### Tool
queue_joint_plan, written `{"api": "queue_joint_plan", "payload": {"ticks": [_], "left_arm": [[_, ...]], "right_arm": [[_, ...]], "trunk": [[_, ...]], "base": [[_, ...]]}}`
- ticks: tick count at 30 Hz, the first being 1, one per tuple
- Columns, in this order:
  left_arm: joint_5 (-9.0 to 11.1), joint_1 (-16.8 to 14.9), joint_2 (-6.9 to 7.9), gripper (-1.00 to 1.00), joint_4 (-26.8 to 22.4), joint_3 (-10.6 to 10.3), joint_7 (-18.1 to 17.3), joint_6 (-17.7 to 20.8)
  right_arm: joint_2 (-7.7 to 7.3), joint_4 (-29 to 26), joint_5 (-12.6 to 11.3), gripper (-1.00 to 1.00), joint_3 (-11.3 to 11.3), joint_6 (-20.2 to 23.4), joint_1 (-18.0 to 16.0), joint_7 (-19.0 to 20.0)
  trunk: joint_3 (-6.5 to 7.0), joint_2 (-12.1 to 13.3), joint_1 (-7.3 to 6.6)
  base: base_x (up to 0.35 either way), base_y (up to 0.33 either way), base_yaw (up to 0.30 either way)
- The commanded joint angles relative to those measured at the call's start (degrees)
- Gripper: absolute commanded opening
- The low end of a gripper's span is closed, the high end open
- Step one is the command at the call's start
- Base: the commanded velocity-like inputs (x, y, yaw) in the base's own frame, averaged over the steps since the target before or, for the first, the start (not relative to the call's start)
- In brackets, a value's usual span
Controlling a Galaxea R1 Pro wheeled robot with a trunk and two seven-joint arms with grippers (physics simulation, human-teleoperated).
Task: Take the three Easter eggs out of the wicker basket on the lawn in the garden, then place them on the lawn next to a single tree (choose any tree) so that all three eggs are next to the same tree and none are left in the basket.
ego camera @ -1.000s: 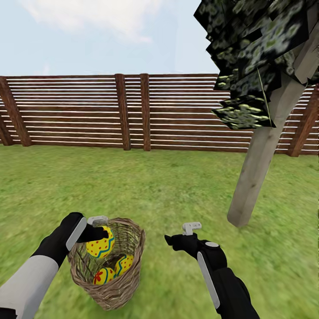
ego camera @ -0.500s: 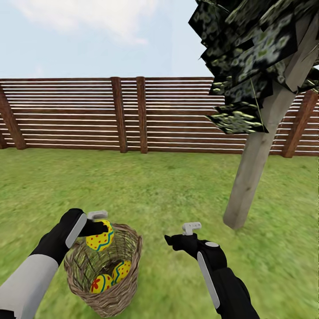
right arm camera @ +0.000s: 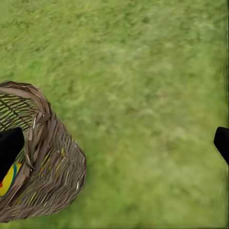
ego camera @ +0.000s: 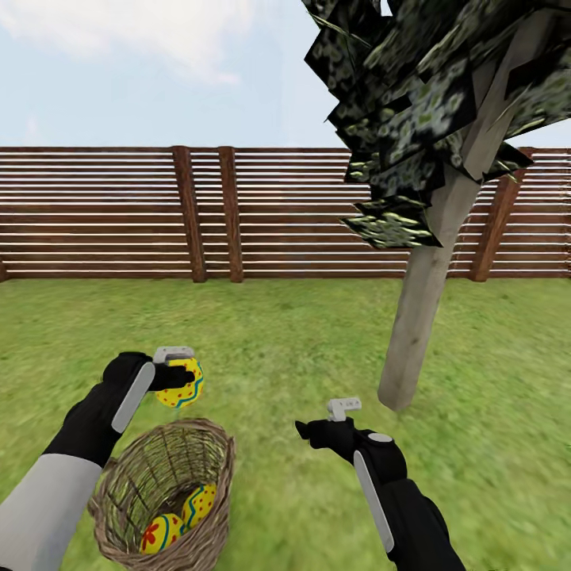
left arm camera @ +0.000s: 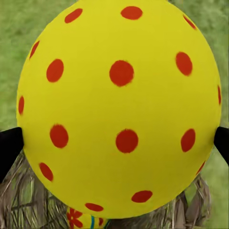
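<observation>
No brand, label or writing legible anywhere.

Left gripper (ego camera: 181, 379): fingers clamped on an egg (ego camera: 180, 383), yellow with red dots and a blue zigzag band in the head view; the left wrist view shows its red-dotted face (left arm camera: 119, 107) pinched between two black fingers (left arm camera: 9, 150). The egg is held above the lawn (ego camera: 277, 349), just beyond the wicker basket (ego camera: 162, 496).

Two eggs lie in the basket: a red-flower one (ego camera: 161, 533) and a red-dotted one (ego camera: 198, 504), touching.

Right gripper (ego camera: 321, 428): fingers spread wide, holding nothing; basket (right arm camera: 40, 157) beside one finger.

Tree (ego camera: 420, 313) stands ahead-right, fence (ego camera: 238, 214) behind.

Versus 0.5 s ago: held egg now clear of the basket rim, previously over its opening. Whole view shifted, so the camera moved.
</observation>
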Motion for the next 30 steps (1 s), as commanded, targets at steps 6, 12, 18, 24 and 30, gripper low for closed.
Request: {"api": "queue_joint_plan", "payload": {"ticks": [6,12,18,24,30], "left_arm": [[0.97,0.3,-0.01,-1.0,-3.78,-0.28,3.94,0.15],[0.95,0.31,-1.03,-1.0,-3.93,-0.35,3.32,0.15],[0.85,0.31,-2.28,-1.0,-2.94,-0.38,3.24,0.15],[1.1,0.08,-3.3,-1.0,4.57,-0.36,3.07,0.15],[1.15,-0.38,-5.93,-1.0,11.83,-0.28,2.77,0.15]], "right_arm": [[0.01,-0.12,-0.06,1.0,-0.25,0.36,-0.04,0.04],[0.01,-0.2,-0.06,1.0,-0.51,0.36,-0.04,0.04],[0.01,-0.25,-0.06,1.0,-0.87,0.37,-0.04,0.08],[0.01,-0.29,-0.09,1.0,-4.45,0.37,-0.03,0.02],[0.04,-0.23,-0.18,1.0,-8.74,0.37,-0.04,0.08]], "trunk": [[1.42,2.4,-1.33],[2.9,4.8,-2.65],[4.38,7.21,-3.97],[5.86,9.62,-5.28],[7.34,12.02,-6.6]], "base": [[0.0,0.0,-0.207],[0.0,0.0,-0.207],[0.0,0.0,-0.207],[0.0,0.0,-0.207],[0.0,0.0,-0.207]]}}
